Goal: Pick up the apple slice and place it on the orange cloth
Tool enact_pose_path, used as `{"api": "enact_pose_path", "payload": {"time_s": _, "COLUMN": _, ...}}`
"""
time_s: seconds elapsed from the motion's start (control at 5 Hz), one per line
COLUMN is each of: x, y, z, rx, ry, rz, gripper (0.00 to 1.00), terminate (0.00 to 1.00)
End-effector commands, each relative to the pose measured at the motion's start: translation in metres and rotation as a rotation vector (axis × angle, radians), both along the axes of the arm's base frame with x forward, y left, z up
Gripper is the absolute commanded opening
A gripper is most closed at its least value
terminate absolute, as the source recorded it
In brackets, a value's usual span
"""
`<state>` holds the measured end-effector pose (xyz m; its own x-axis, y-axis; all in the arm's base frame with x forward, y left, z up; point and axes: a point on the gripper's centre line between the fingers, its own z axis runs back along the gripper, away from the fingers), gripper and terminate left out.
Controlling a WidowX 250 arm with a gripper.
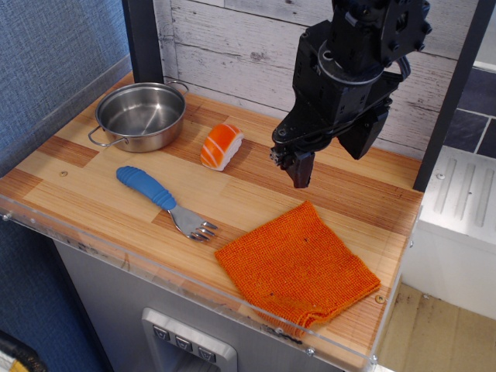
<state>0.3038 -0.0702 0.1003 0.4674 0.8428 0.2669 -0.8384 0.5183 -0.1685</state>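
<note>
Apple slice [222, 146], glossy orange with pale stripes, on wood; tool [301, 172] aloft, fingers apart, empty.

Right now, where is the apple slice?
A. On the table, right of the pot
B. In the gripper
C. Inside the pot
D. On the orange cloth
A: the apple slice lies on the table just right of the pot, apart from the cloth and gripper.
</note>
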Motion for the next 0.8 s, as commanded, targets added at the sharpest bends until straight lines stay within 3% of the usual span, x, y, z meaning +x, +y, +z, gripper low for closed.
{"api": "enact_pose_path", "payload": {"time_s": 0.0, "x": 0.000, "y": 0.000, "z": 0.000, "rx": 0.000, "ry": 0.000, "rz": 0.000, "gripper": 1.00, "terminate": 0.00}}
{"api": "enact_pose_path", "payload": {"time_s": 0.2, "x": -0.004, "y": 0.012, "z": 0.005, "rx": -0.012, "ry": 0.019, "rz": -0.069, "gripper": 1.00, "terminate": 0.00}}
{"api": "enact_pose_path", "payload": {"time_s": 0.6, "x": -0.004, "y": 0.049, "z": 0.009, "rx": 0.034, "ry": 0.139, "rz": -0.287, "gripper": 1.00, "terminate": 0.00}}
